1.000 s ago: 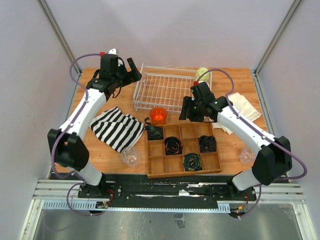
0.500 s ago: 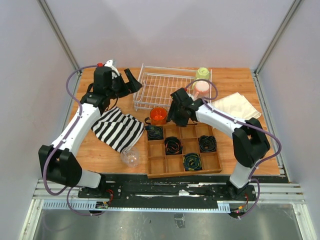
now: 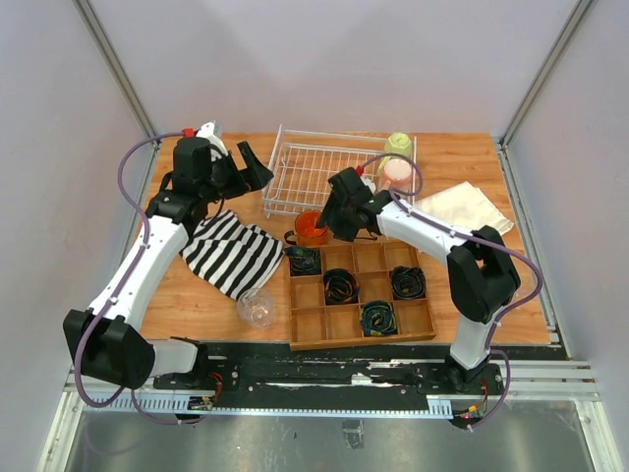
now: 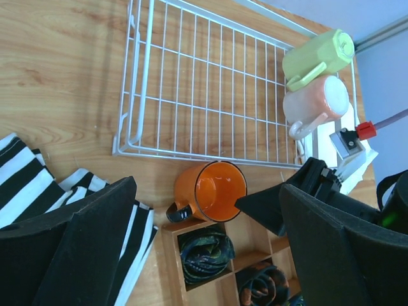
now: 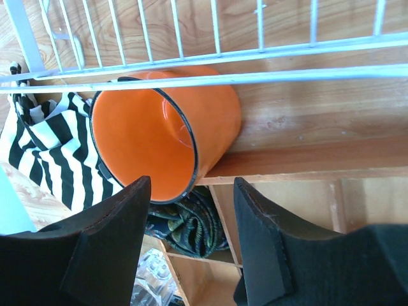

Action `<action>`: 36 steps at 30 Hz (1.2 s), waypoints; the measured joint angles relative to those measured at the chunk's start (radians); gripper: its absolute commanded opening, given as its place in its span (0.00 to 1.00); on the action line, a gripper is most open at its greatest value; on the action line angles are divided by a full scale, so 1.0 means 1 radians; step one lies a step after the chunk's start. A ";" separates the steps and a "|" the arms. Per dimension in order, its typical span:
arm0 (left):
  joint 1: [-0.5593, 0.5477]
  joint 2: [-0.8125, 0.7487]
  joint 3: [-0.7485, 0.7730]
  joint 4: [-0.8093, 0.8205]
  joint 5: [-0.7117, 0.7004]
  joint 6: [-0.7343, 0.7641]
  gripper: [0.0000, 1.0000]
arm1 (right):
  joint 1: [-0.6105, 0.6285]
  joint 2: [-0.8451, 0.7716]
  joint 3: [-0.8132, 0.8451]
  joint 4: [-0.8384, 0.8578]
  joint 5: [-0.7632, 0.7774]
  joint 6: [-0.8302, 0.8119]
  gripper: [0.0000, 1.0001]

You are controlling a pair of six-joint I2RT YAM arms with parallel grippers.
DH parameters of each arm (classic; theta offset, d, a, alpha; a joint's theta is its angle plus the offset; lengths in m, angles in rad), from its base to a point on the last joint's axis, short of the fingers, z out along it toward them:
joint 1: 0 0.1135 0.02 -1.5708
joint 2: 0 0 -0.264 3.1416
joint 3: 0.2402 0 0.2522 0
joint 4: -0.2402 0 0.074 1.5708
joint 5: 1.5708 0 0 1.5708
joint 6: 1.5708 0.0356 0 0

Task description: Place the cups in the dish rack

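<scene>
My right claw (image 5: 191, 183) stands half open, gripping nothing. The orange mug (image 5: 159, 127) sits just ahead of its fingertips, beside the dish rack (image 4: 191, 157). My left claw (image 4: 205, 188) gapes wide (empty). 2 mugs, yellow-green (image 4: 319, 54) and white-pink (image 4: 315, 105), sit racked ahead-right of it.

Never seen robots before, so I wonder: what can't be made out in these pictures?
- Top view: orange mug, partly hidden by the right gripper.
- Left wrist view: wooden tray, cut off by the bottom edge.
- Top view: clear tumbler, too small to tell upright or tipped.
</scene>
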State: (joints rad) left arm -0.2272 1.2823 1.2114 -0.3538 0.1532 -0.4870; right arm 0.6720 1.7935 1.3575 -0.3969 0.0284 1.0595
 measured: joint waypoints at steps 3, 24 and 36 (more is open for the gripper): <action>0.003 -0.002 0.000 -0.006 -0.003 0.007 1.00 | 0.008 0.034 0.023 0.009 0.004 0.018 0.52; 0.024 -0.076 0.000 -0.044 -0.040 0.020 1.00 | 0.022 0.158 0.099 0.004 0.050 0.043 0.02; 0.059 -0.068 0.000 -0.046 -0.036 0.019 1.00 | 0.027 0.184 0.127 0.045 -0.027 -0.019 0.01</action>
State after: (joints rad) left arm -0.1684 1.2140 1.2110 -0.3996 0.1173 -0.4675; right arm 0.6991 1.9778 1.4841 -0.3519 0.0017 1.0409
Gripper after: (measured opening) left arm 0.994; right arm 0.084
